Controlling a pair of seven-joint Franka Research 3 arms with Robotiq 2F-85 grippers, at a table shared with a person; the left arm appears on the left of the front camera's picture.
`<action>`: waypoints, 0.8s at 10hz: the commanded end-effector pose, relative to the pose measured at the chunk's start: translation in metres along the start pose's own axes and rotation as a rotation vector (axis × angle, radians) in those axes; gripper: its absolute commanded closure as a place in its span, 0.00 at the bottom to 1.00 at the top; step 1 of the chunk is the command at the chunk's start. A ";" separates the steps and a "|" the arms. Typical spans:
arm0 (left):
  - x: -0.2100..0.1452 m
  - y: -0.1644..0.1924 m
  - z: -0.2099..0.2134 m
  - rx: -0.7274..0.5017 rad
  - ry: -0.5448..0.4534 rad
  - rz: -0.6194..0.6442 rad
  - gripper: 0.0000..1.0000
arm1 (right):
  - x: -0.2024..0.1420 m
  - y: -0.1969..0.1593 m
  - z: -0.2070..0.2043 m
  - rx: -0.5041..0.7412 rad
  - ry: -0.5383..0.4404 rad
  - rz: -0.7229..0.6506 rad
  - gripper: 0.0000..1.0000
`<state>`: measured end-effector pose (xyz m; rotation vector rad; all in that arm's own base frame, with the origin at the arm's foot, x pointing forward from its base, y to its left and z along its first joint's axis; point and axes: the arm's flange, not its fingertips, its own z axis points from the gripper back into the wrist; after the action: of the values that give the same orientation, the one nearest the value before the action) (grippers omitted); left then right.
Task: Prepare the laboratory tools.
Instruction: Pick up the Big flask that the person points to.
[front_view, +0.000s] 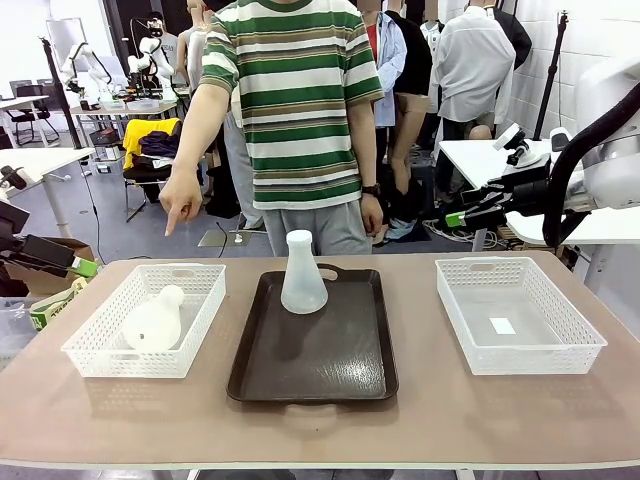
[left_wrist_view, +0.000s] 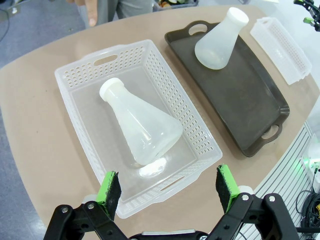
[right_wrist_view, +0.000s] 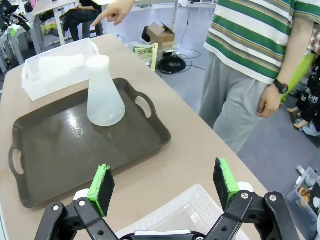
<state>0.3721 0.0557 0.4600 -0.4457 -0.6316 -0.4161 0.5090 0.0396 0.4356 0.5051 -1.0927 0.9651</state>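
Flasks, 2 of them, frosted white and conical, are both down on the tan table (front_view: 430, 430). The tipped flask (front_view: 152, 322) lies on its side inside the left mesh basket (front_view: 95, 362), wide base toward the near end and neck pointing far and slightly right. The upright flask (front_view: 302, 275) stands on its base on the far half of the dark brown tray (front_view: 330, 375) in the middle of the table. The right mesh basket (front_view: 540, 362) sits well apart from the tray, with a small white patch on its floor. The person at the far side aims an index finger down toward the left mesh basket with the pointing hand (front_view: 182, 203), its other fingers curled in; the watch-side hand (front_view: 372, 214) hangs loosely curled by the hip, grasping nothing. The left gripper (left_wrist_view: 169, 186) hangs off the table's left side, jaws spread wide with nothing between them, looking down on the tipped flask. The right gripper (right_wrist_view: 162, 179) is up near the table's far right, likewise spread wide and holding nothing, clear of both flasks.
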 end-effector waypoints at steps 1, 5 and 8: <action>-0.001 0.003 -0.002 -0.012 -0.011 -0.016 0.00 | 0.002 0.000 0.002 0.001 0.011 -0.009 0.00; 0.012 -0.008 -0.008 0.031 0.012 -0.014 0.00 | 0.002 0.000 0.002 0.001 0.011 -0.009 0.00; 0.066 -0.025 -0.053 0.099 0.113 0.031 0.00 | 0.002 0.000 0.002 0.001 0.011 -0.009 0.00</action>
<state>0.4047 0.0043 0.4675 -0.3702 -0.5717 -0.4363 0.5090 0.0395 0.4359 0.5047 -1.0932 0.9650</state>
